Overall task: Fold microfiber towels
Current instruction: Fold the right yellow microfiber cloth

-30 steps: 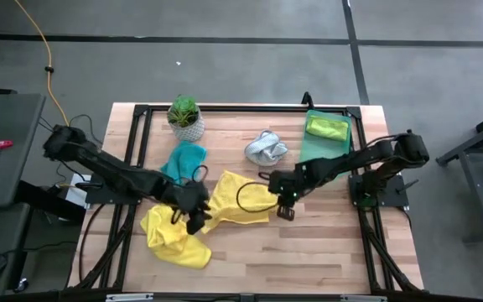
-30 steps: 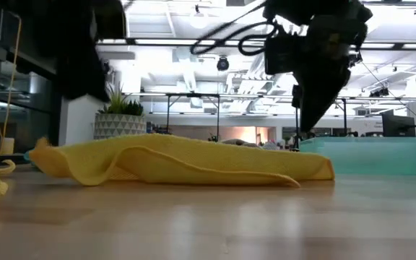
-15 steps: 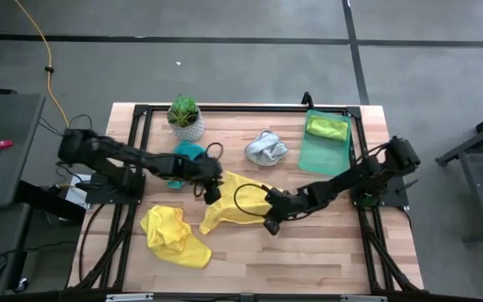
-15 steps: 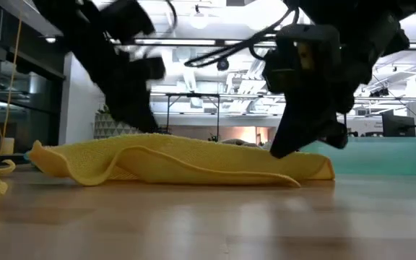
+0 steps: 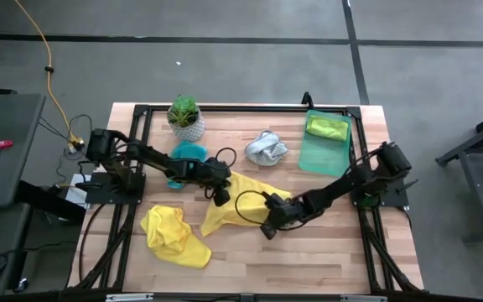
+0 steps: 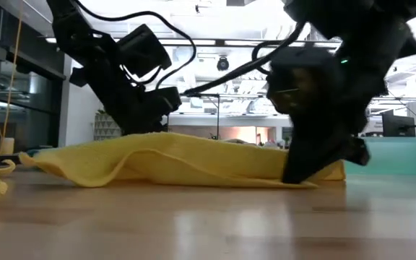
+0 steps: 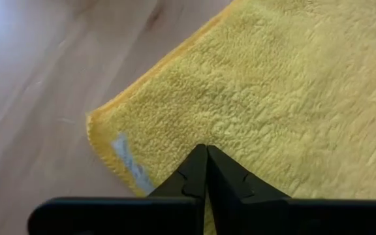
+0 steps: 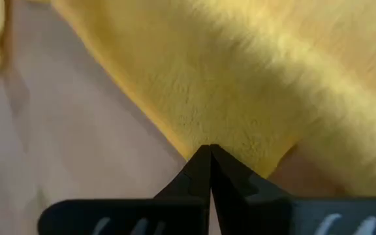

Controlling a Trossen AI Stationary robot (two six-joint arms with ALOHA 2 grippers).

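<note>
The left (image 5: 221, 194) gripper pinches the soft yellow cloth (image 5: 237, 201) at ten o'clock, and the right, already shut, only presses on it at four.

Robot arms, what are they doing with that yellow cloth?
They are folding towels. Both are down on the same yellow towel in the middle of the table. The left gripper is shut on its far corner, and the right gripper, shut and empty, presses on its near edge. A second yellow towel lies crumpled to the left, a teal one and a grey-white one wait further back, and a lime one sits in the tray.
</note>
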